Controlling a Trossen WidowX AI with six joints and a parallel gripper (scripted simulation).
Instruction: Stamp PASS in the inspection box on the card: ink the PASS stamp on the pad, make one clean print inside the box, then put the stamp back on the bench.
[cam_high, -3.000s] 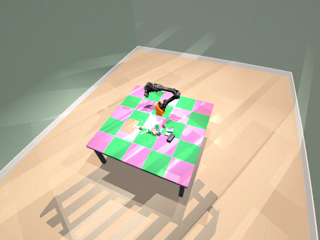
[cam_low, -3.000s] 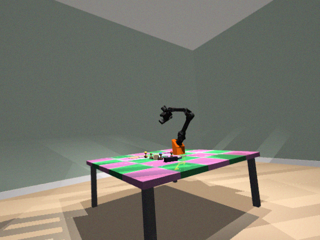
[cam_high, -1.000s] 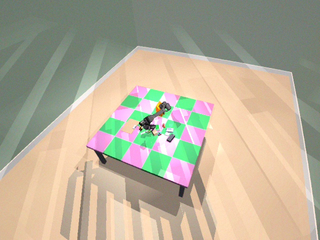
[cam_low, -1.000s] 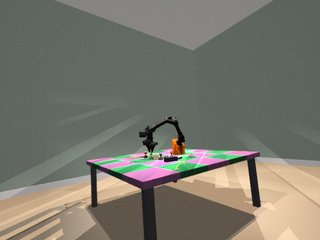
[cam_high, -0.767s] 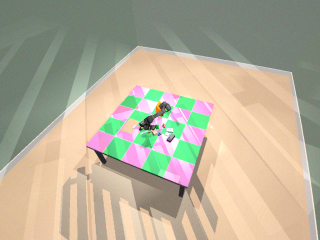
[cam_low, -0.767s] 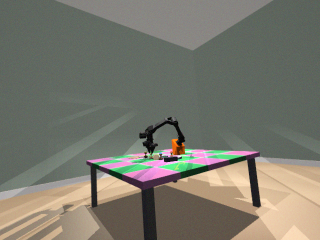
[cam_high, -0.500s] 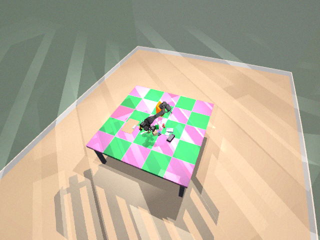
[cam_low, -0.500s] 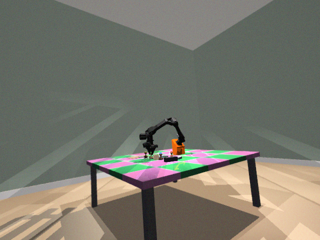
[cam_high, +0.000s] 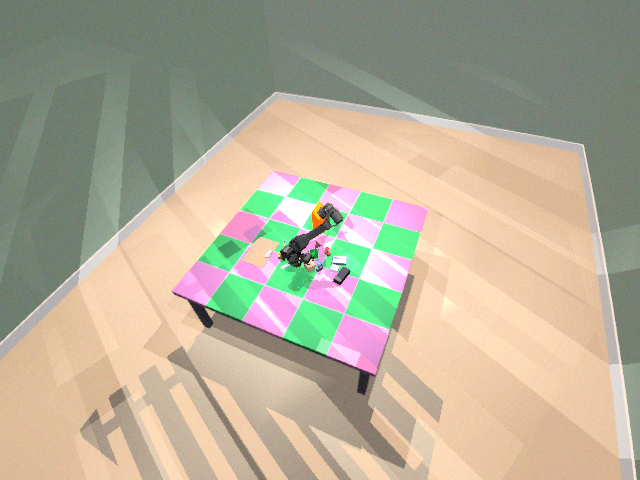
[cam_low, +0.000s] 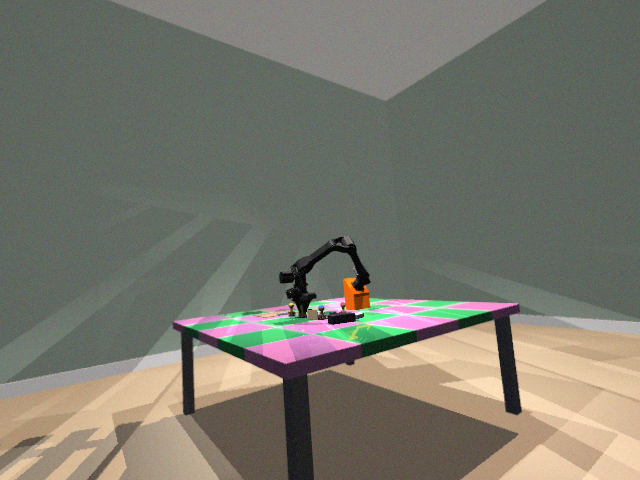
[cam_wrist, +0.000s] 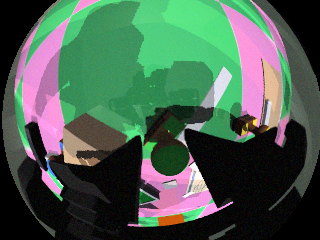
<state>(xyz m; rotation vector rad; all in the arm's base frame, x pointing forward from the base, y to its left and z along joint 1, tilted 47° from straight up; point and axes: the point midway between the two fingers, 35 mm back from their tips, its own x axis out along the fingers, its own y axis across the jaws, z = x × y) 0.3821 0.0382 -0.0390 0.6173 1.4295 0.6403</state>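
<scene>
A stamp with a round green knob (cam_wrist: 170, 157) and a brown base stands upright on the table. My gripper (cam_low: 302, 314) (cam_wrist: 163, 136) is low over it, partly open, with a finger on either side of the knob; in the wrist view a gap shows beside the knob. The arm hides this stamp in the top view. A green ink pad (cam_high: 314, 253) (cam_wrist: 147, 196) lies towards the robot's base. A white card (cam_high: 339, 260) (cam_wrist: 198, 184) lies near it; its box and any print are too small to tell.
Close by are a tan block (cam_high: 309, 266) (cam_low: 312, 314) (cam_wrist: 95, 137), a blue-knobbed stamp (cam_high: 319, 266) (cam_low: 321, 308), a red-knobbed stamp (cam_high: 327, 251) (cam_low: 342, 305) and a yellow-knobbed stamp (cam_low: 291, 306). A black box (cam_high: 341, 275) (cam_low: 341, 318) and a tan board (cam_high: 254, 254) lie farther out.
</scene>
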